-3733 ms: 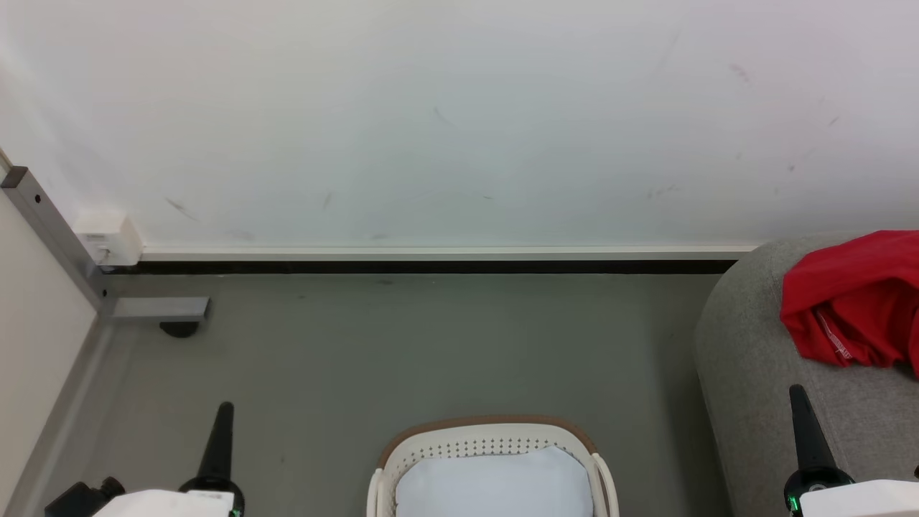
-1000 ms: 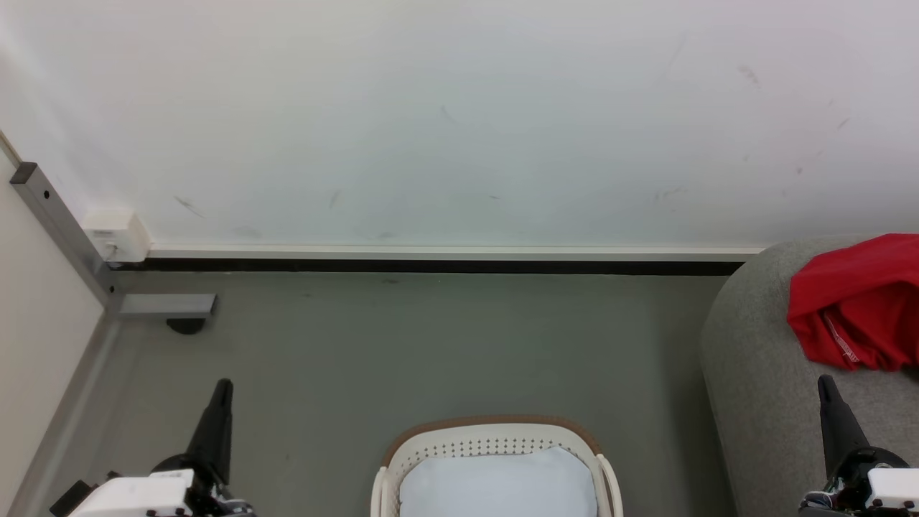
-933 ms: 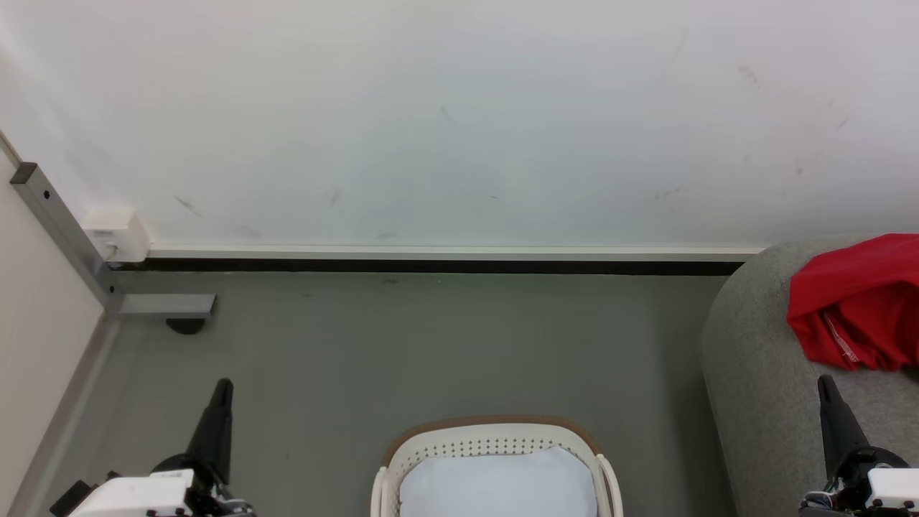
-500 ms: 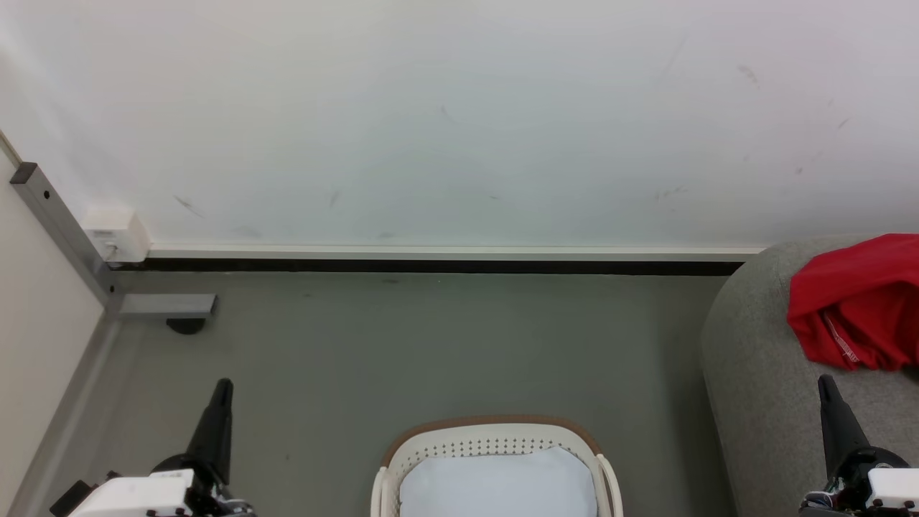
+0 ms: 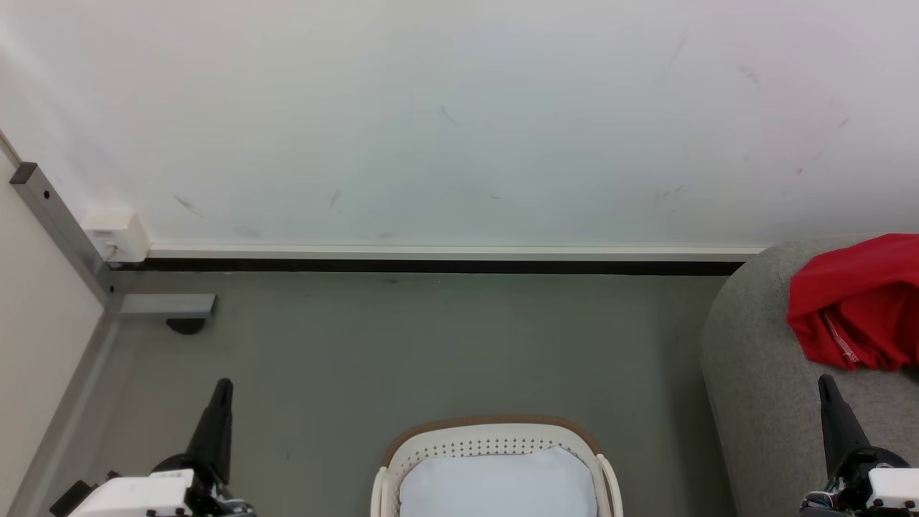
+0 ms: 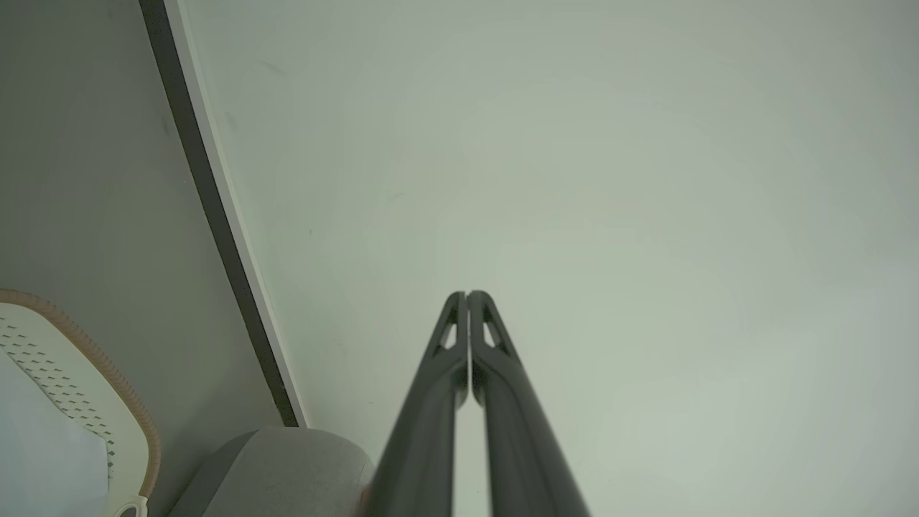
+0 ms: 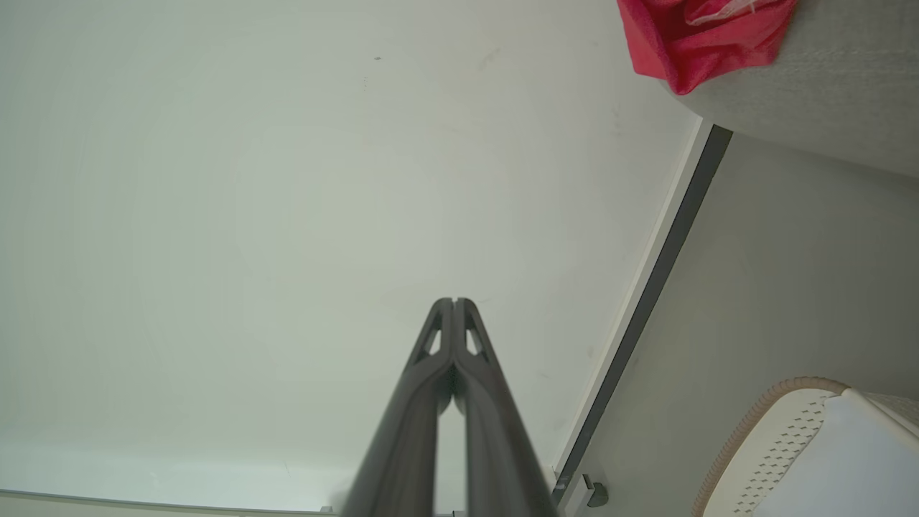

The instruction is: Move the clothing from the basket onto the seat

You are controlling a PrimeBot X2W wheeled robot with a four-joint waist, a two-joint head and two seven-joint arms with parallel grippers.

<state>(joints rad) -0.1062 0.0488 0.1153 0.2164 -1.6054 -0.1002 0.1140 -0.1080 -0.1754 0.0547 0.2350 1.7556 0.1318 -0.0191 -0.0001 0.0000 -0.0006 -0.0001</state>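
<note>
The red clothing (image 5: 858,309) lies crumpled on the grey seat (image 5: 754,373) at the right edge of the head view; its white-patterned strip faces me. It also hangs over the seat (image 7: 833,79) as clothing (image 7: 689,43) in the right wrist view. The white basket (image 5: 495,438) with a tan rim stands on the floor at bottom centre; inside shows a pale blue-white surface and no red fabric. My left gripper (image 5: 222,388) is shut and empty, left of the basket. My right gripper (image 5: 826,384) is shut and empty, over the seat just below the clothing.
A white wall with a dark baseboard (image 5: 431,266) runs behind the grey floor. A grey metal post and foot (image 5: 161,305) with a white box (image 5: 115,233) sit in the left corner. Bare floor lies between basket and wall.
Nothing has moved over the last second. Compared with the earliest frame, both grippers sit slightly further outward and the picture has shifted a little.
</note>
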